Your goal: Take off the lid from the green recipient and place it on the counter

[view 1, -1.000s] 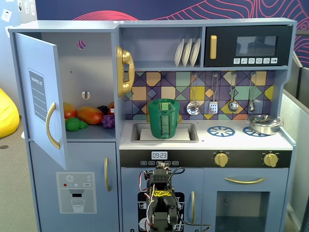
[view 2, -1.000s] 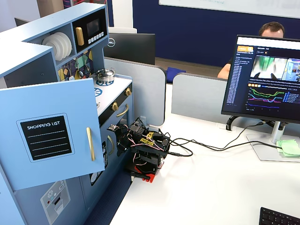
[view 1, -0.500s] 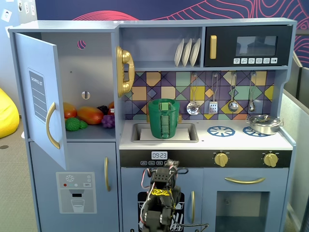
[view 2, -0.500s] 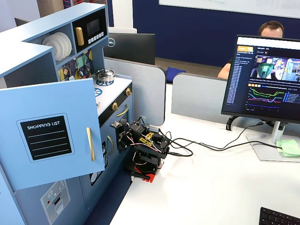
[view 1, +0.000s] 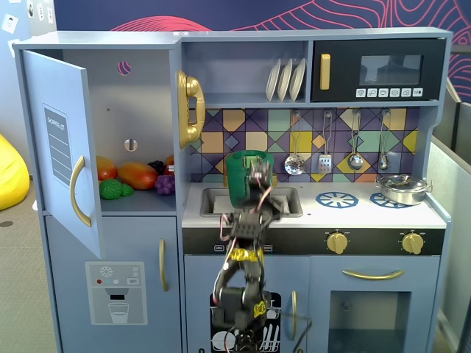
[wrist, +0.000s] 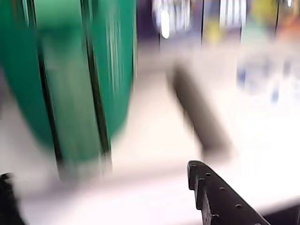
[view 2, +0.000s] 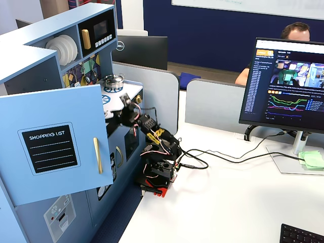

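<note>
Green recipient [view 1: 249, 179] sits in the sink area. My claw [view 1: 256, 176] is right in front of it — in the wrist view the pot [wrist: 70, 79] fills upper left. Fingers look apart, gripping nothing. Lid not discernible — presumably above me.

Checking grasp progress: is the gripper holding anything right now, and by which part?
Nothing is held. In the wrist view the gripper is open and empty, close to the green recipient.
</note>
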You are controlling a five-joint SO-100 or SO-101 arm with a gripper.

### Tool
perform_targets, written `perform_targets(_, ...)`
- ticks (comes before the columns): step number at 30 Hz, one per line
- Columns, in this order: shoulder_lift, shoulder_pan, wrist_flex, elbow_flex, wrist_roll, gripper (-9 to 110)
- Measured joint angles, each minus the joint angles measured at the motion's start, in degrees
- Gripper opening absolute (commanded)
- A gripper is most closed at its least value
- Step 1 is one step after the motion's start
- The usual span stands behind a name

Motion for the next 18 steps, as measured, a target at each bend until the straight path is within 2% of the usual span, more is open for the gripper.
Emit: perform_targets(18, -25.4, -4.4, -7.9, -26.0, -1.7, 41)
